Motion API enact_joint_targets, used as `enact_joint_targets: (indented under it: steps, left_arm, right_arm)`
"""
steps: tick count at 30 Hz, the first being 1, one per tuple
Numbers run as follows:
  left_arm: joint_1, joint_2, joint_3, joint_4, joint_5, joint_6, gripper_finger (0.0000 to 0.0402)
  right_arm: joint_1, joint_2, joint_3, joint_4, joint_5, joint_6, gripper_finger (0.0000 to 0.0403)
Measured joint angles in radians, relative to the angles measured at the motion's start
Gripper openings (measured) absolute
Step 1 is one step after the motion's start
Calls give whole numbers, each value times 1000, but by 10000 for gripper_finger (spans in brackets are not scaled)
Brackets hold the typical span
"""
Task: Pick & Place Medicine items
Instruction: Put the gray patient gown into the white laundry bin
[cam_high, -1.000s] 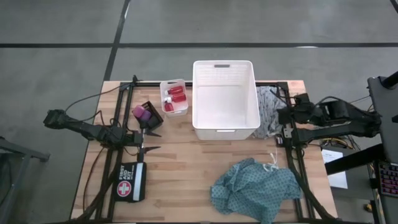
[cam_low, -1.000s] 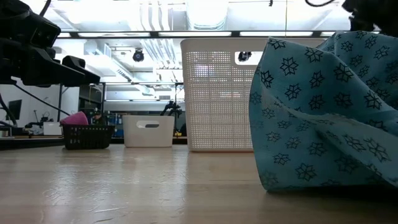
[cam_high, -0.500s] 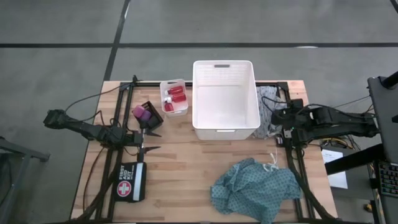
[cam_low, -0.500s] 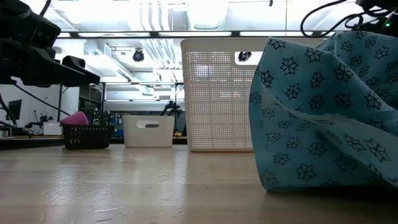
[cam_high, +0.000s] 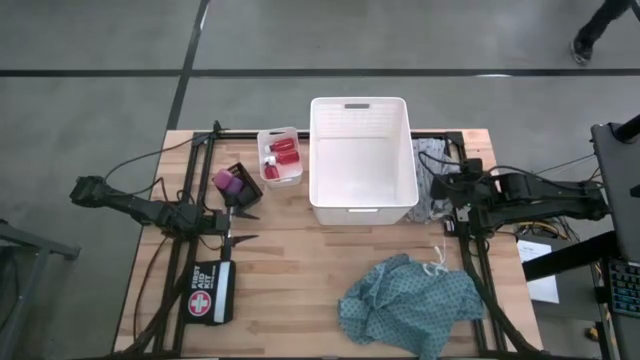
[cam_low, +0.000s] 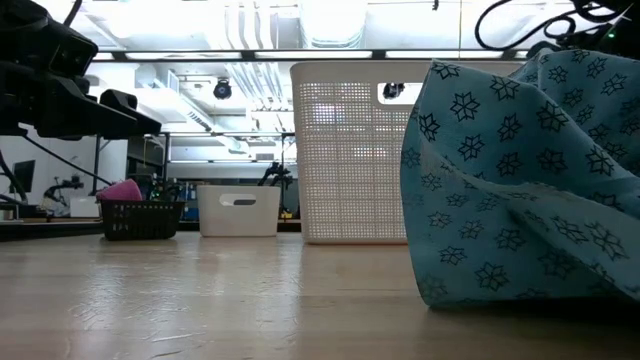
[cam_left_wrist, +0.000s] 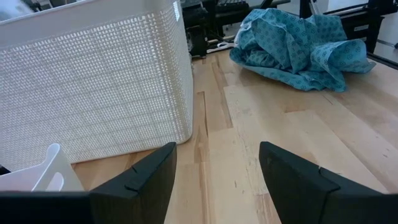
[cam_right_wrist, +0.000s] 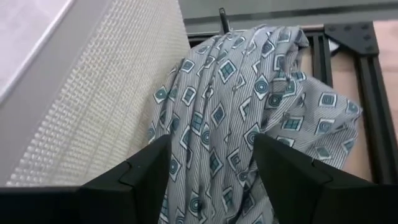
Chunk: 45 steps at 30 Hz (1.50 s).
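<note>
Red bottles with white caps lie in a small clear tray next to the white basket. Pink and purple pieces sit in a little black basket. The black ring does not show. The grey patterned cloth lies crumpled against the basket's right wall, and the teal cloth is heaped near the table's near edge. My right gripper is open over the grey cloth, one finger on each side of a fold. My left gripper is open above bare wood near the black basket. My right gripper comes at the grey cloth from the table's right, slanting down. Its open fingers stand over the cloth's folds beside the basket wall. I cannot tell whether they touch the cloth.
A black first aid pouch lies near the left near corner. The tall white basket stands mid-table toward the far edge. Black frame rails run along both sides. Bare wood lies between the basket and the teal cloth.
My right arm has lowered its gripper a little over the grey cloth by the basket. The left arm and all the objects have kept still.
</note>
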Motion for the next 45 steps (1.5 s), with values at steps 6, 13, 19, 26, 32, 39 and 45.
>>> enact_joint_targets:
  steps: [6, 13, 19, 26, 32, 39, 45]
  left_arm:
    - [0, 0, 0, 0, 0, 0, 234]
    - [0, 0, 0, 0, 0, 1, 234]
    - [0, 0, 0, 0, 0, 1, 234]
    - [0, 0, 0, 0, -5, 1, 234]
    - [3, 0, 0, 1, -8, 1, 235]
    - [3, 0, 0, 1, -8, 1, 235]
    - [4, 0, 0, 1, -8, 1, 235]
  right_arm:
    - [0, 23, 30, -2, 7, -93, 272]
    - [0, 27, 92, -31, 17, -127, 359]
    - [-13, 27, 143, -68, 31, -216, 397]
    - [-41, 28, 165, -50, 68, -311, 400]
    - [-45, 29, 183, -45, 66, -256, 400]
    - [-45, 32, 183, -47, 65, -261, 400]
    - [-45, 47, 183, -46, 66, -232, 400]
